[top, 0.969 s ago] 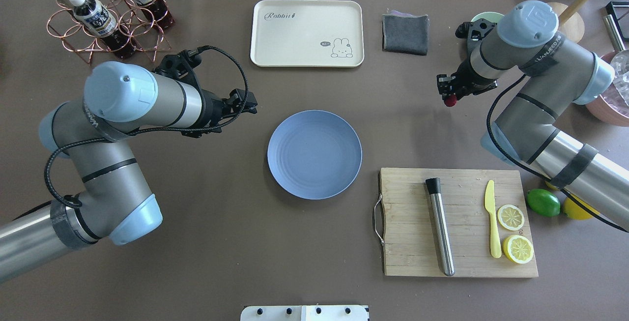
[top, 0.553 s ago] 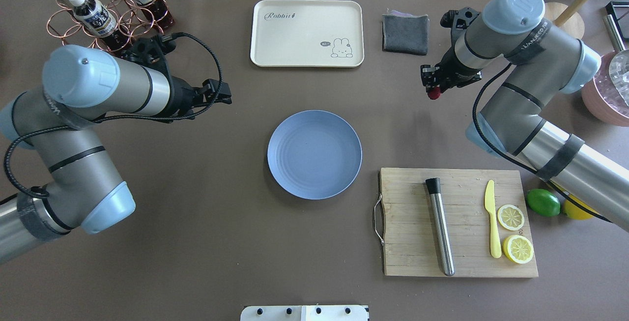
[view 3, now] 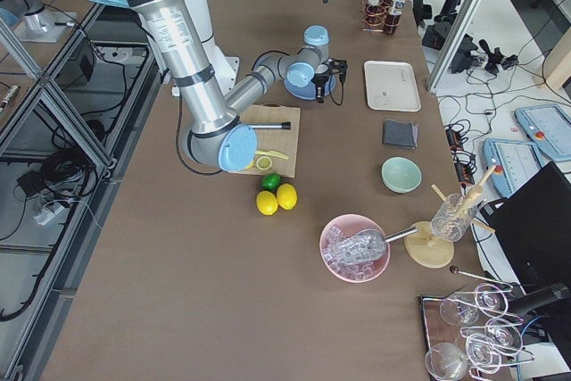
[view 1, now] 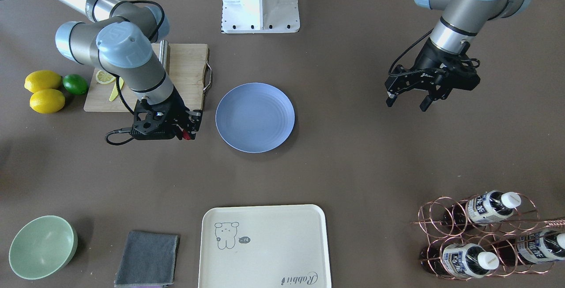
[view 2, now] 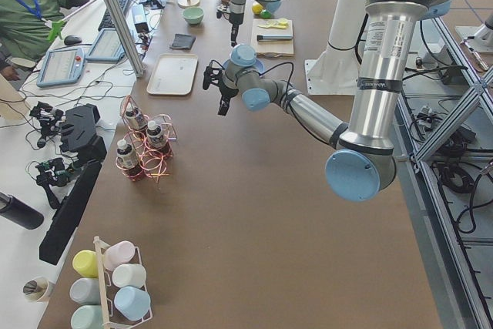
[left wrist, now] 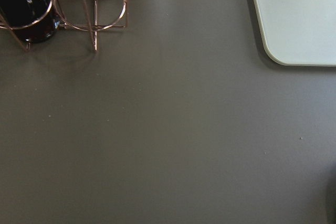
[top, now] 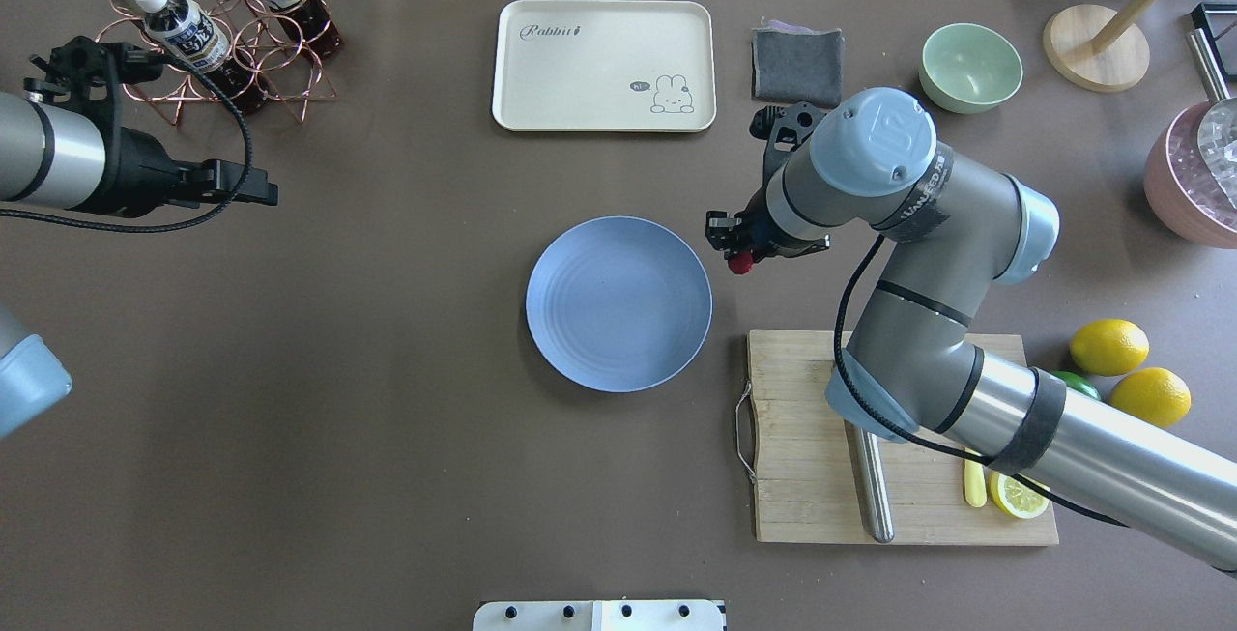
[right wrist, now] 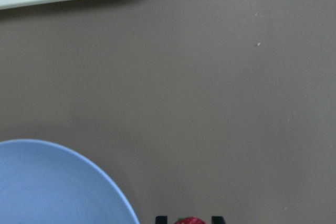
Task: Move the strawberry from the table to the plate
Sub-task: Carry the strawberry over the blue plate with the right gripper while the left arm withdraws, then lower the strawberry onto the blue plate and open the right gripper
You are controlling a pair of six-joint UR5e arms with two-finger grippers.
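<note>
The jaws of the right gripper (top: 738, 257) are pinching the strawberry (top: 740, 265), which is showing as a small red tip between the black fingers. The jaws of the left gripper (view 1: 407, 101) are standing apart with nothing between them, hanging over bare table (top: 387, 438) well to the left, near the bottle rack (top: 208, 27).

The berry is sitting in the grip just beside the right rim of the plate (top: 618, 322), not over it; the right wrist view is showing the blue rim off to one side of the fruit and grey table ahead.

The carry looks to be nearing its end, with the release not yet done. Opening here would be dropping the berry onto the table beside the plate. Letting go from too high is another risk: the fruit is small and roundish, the plate shallow, so it could be rolling off. Descending before crossing the rim could be knocking the plate toward the left.
</note>
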